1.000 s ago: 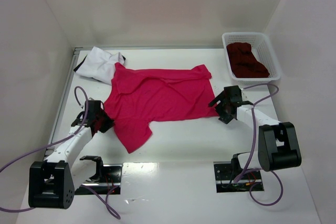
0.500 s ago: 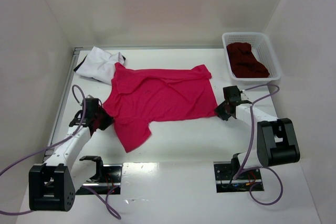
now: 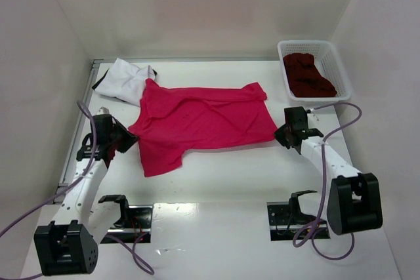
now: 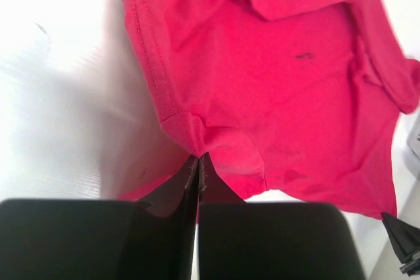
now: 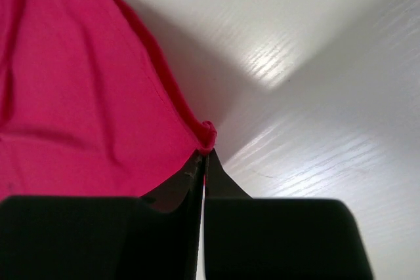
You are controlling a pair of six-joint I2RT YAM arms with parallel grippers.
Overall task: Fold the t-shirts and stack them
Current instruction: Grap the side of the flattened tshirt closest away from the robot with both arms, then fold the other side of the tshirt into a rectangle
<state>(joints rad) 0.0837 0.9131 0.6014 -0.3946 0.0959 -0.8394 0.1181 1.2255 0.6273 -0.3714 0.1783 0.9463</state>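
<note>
A bright crimson-red t-shirt point(image 3: 200, 119) lies spread across the middle of the table, wrinkled. My left gripper point(image 3: 123, 141) is shut on its left edge near the shoulder; the wrist view shows the red cloth point(image 4: 275, 77) pinched at the left gripper's point(image 4: 198, 159) tips. My right gripper point(image 3: 281, 133) is shut on the shirt's lower right hem corner, seen bunched at the right gripper's point(image 5: 205, 151) tips, with the red cloth point(image 5: 72, 96) stretching off to the left. A white t-shirt with dark trim point(image 3: 123, 80) lies crumpled at the back left, partly under the red one. A dark maroon t-shirt point(image 3: 307, 75) sits in the basket.
The white lattice basket point(image 3: 340, 70) stands at the back right corner. White walls close in the table on the left, back and right. Both arm bases point(image 3: 125, 211) and cables sit along the near edge.
My right gripper has closed on the red shirt's right hem corner. Both arms have pulled outward, and the shirt is now drawn flatter between them.
</note>
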